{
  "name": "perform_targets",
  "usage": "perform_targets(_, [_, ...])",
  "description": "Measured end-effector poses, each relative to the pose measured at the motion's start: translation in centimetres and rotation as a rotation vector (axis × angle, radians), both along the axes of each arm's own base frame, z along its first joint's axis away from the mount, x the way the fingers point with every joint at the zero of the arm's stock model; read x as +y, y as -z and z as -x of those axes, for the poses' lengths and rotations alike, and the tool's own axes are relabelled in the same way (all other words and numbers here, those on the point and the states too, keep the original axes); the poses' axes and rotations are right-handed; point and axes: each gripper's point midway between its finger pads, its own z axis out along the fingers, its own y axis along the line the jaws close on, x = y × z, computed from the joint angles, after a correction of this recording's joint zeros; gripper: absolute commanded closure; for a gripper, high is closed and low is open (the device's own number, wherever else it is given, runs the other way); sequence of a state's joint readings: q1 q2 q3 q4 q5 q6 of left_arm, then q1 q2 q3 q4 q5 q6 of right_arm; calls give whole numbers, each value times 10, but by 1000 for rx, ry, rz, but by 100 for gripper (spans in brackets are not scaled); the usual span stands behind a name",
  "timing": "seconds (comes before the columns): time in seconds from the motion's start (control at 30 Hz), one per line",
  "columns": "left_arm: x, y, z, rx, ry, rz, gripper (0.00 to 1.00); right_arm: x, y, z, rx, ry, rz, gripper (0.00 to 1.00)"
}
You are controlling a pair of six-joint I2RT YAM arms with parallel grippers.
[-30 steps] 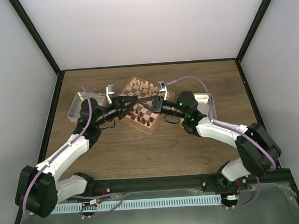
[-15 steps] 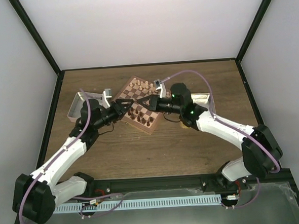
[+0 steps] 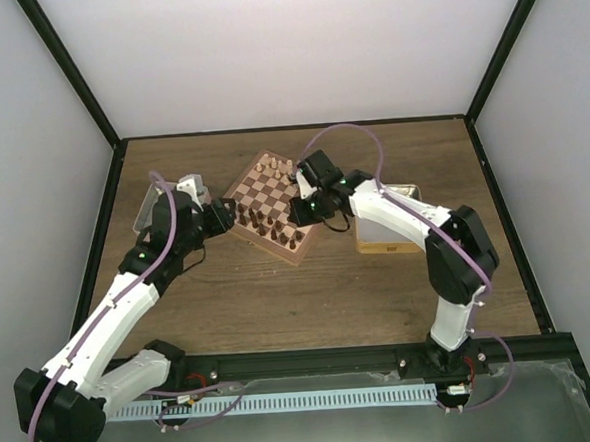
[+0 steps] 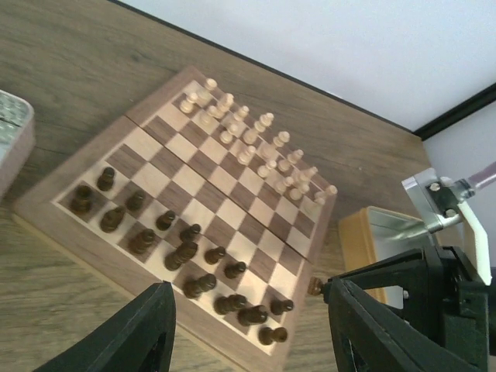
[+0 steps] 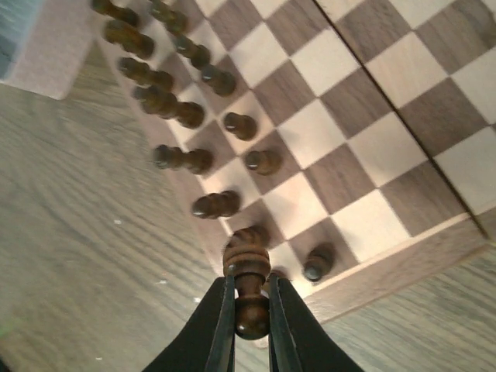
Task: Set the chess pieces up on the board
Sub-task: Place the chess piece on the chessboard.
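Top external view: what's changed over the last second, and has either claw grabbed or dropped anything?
The left claw opened and drew back left, off the board. The right claw shut on a dark piece and shifted toward the board's right corner, its arm swinging over the tin. The board and the pale pieces look unmoved.

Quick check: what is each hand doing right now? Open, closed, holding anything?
Left hand: open, holding nothing.
Right hand: closed on a dark chess piece.
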State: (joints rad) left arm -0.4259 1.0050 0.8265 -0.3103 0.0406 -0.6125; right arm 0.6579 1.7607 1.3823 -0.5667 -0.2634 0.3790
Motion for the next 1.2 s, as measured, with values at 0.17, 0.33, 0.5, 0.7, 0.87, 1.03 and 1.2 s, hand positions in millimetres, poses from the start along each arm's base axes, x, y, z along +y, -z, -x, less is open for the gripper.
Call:
perform_targets(0.17, [9,-1,1,-19,-18,-59,45,-2,12,-12,-3,-36,143,93])
perform_targets(0.33, [11,1,1,-19,-19,-84,45,-1,20,-23,-14,-60,235,93])
perform_targets(0.5, [12,1,1,-22,-18,-90,45,-5,40,-20,27,-89,306,93])
perform_targets(0.7, [11,1,1,-23,-15,-92,45,-4,57,-17,64,-120,345,93])
perform_targets(0.87, [10,2,1,-21,-9,-90,45,4,57,-18,62,-148,344,93])
perform_targets(1.03, [8,1,1,-22,-1,-84,45,11,65,-16,76,-172,343,93])
perform_targets(1.2, [7,1,1,-24,4,-81,45,11,74,-13,94,-189,351,92])
